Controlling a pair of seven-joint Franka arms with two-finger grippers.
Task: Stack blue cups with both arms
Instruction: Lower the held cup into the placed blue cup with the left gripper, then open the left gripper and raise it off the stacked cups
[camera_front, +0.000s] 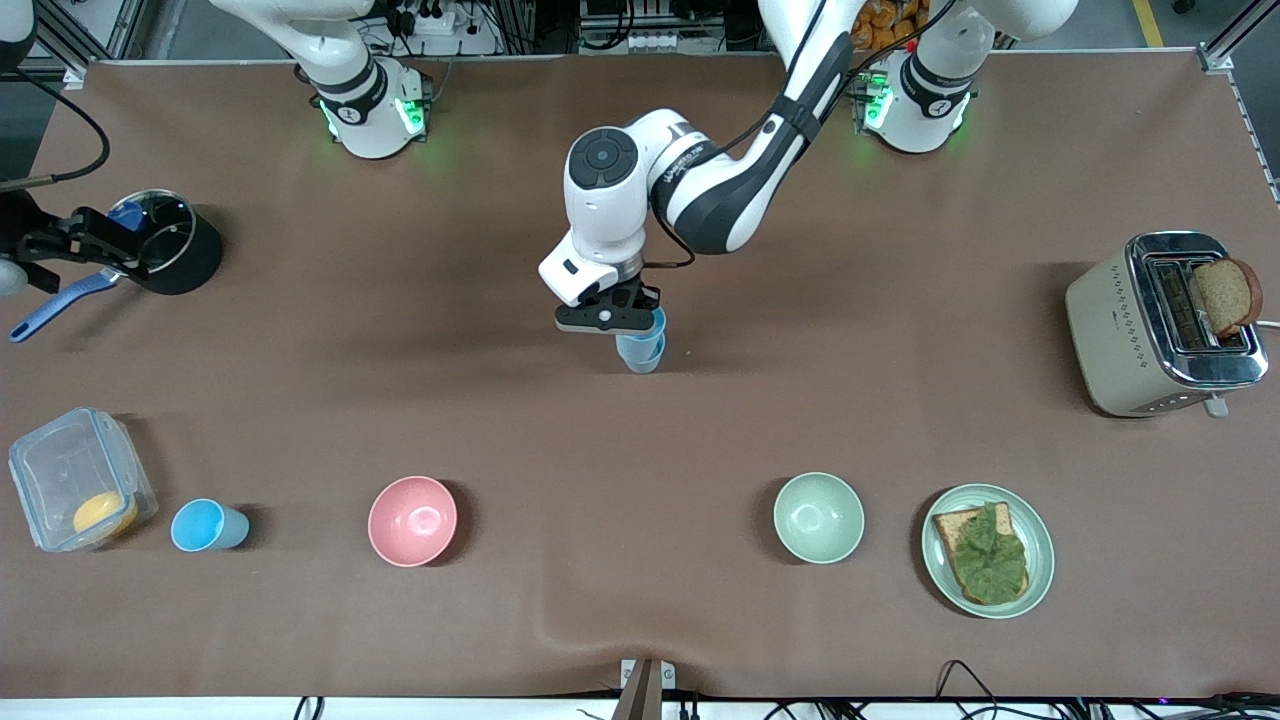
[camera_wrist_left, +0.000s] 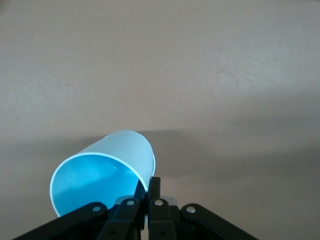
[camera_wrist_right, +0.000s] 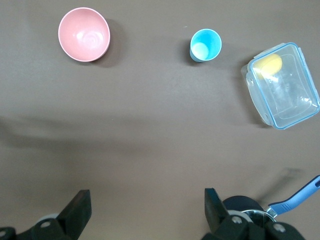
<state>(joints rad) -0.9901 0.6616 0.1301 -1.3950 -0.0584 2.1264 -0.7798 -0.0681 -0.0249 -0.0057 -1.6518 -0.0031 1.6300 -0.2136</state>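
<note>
Blue cup (camera_wrist_left: 102, 172) pinched by left tool (camera_wrist_left: 149, 192); right tool (camera_wrist_right: 145, 212) open above pot (camera_wrist_right: 240, 205).

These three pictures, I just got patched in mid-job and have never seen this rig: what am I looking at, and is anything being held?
Two white robot arms sit at a brown table. The wide picture looks down from across it; the other two come from cameras on each wrist. The left end effector is shut on the rim of a blue cup, held at a stack of blue cups mid-table. The right end effector is open, over a black pot. Nearer the camera: a lone blue cup, pink bowl, green bowl, a plate of toast.
</note>
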